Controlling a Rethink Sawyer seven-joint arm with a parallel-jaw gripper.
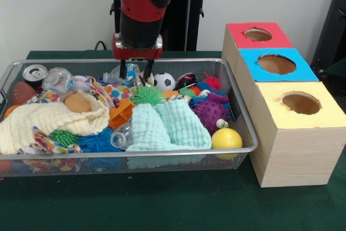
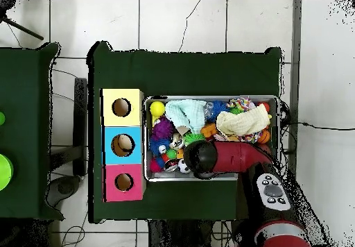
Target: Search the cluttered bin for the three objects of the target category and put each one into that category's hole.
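Note:
My gripper [image 1: 135,72] hangs open over the back middle of the wire bin [image 1: 246,133], its fingertips just above a clear plastic bottle [image 1: 131,74], with nothing held. A soccer ball [image 1: 164,81] lies just right of it and a baseball [image 1: 81,83] to its left. Among the clutter are a yellow ball [image 1: 226,138], a purple spiky ball [image 1: 210,113], a green spiky ball [image 1: 148,96] and a tan ball [image 1: 78,103]. The wooden box has a red hole [image 1: 258,34], a blue hole [image 1: 276,64] and a yellow hole [image 1: 300,103]. In the overhead view the arm [image 2: 229,157] hides the gripper.
A yellow cloth [image 1: 48,120] and a mint cloth [image 1: 162,125] cover part of the bin's contents. A drink can [image 1: 35,73] and a brown egg-shaped toy [image 1: 22,92] sit at the left end. From above, the hole box [image 2: 122,144] stands against the bin's [image 2: 211,177] left side.

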